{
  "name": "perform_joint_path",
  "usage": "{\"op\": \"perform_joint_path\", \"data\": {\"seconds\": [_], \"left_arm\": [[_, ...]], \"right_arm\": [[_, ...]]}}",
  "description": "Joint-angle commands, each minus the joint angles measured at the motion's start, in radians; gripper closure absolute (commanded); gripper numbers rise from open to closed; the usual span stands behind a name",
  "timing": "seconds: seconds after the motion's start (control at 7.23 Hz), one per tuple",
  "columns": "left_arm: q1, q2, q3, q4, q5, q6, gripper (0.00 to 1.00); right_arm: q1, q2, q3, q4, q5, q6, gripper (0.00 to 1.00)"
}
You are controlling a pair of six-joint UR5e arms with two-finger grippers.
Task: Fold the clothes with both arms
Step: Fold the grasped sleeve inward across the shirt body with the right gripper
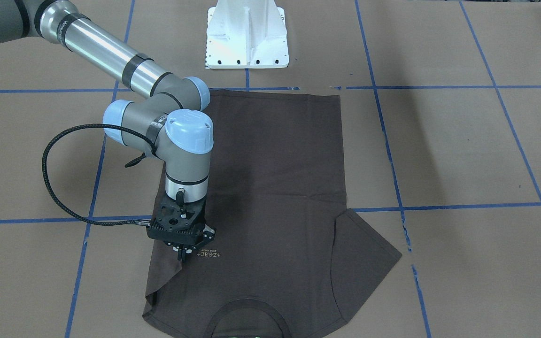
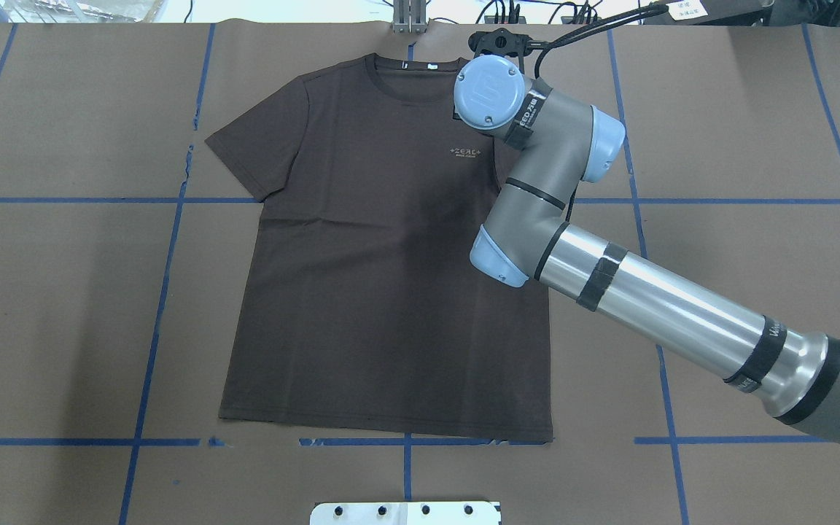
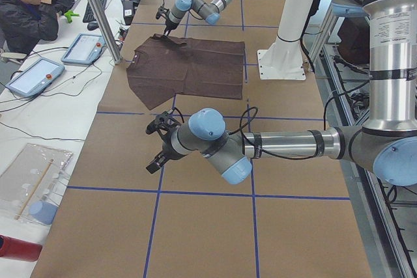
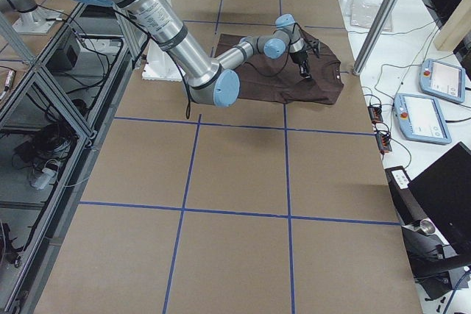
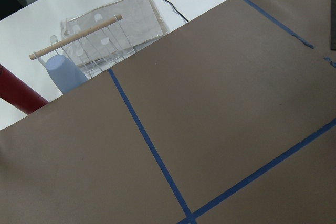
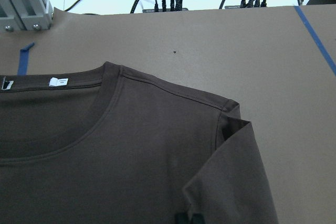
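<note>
One T-shirt (image 2: 383, 292), two arms and two grippers are shown. The shirt lies flat and chest-up on the table, its long axis running from the robot's side to the operators' side: the hem lies near the white pedestal (image 1: 247, 37) and the collar (image 2: 413, 65) at the far edge. The sleeve (image 2: 252, 153) on the robot's left is spread out, while the other sleeve (image 6: 231, 177) is turned in over the chest. The right arm (image 2: 668, 306) reaches across the shirt, and the right gripper (image 1: 183, 253) points down beside the pale logo (image 2: 465, 152). Its fingers are drawn together and appear to pinch the turned-in sleeve, though the contact is only partly visible. The left arm (image 3: 287, 144) extends low over bare table well apart from the shirt; the left gripper (image 3: 155, 146) is open. The table (image 2: 63, 292) is covered in brown paper gridded with blue tape (image 2: 63, 442). At the adjoining white desk sit one person (image 3: 29, 8) and two flat screen devices (image 3: 34, 76).
</note>
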Motion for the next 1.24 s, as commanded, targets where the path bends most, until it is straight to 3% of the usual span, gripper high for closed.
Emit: {"op": "perform_joint_path", "data": {"seconds": [0.0, 0.14, 0.28, 0.55, 0.69, 1.11], "left_arm": [[0.000, -0.002, 0.002, 0.000, 0.000, 0.000, 0.00], [0.000, 0.000, 0.004, 0.000, 0.000, 0.001, 0.00], [0.000, 0.000, 0.004, 0.000, 0.000, 0.001, 0.00], [0.002, -0.026, -0.001, 0.000, 0.002, -0.009, 0.00], [0.017, -0.090, -0.001, 0.003, 0.002, -0.117, 0.00], [0.244, -0.253, 0.013, -0.006, 0.009, -0.303, 0.00]], "right_arm": [[-0.019, 0.023, -0.013, 0.004, -0.003, 0.000, 1.00], [-0.028, 0.023, -0.013, 0.004, -0.015, 0.000, 0.56], [-0.048, 0.022, -0.014, 0.004, -0.066, -0.011, 0.01], [-0.018, 0.028, 0.000, 0.002, -0.026, -0.070, 0.00], [0.059, 0.020, 0.012, -0.006, 0.144, -0.141, 0.00], [0.253, -0.149, 0.214, -0.003, 0.443, -0.407, 0.00]]}}
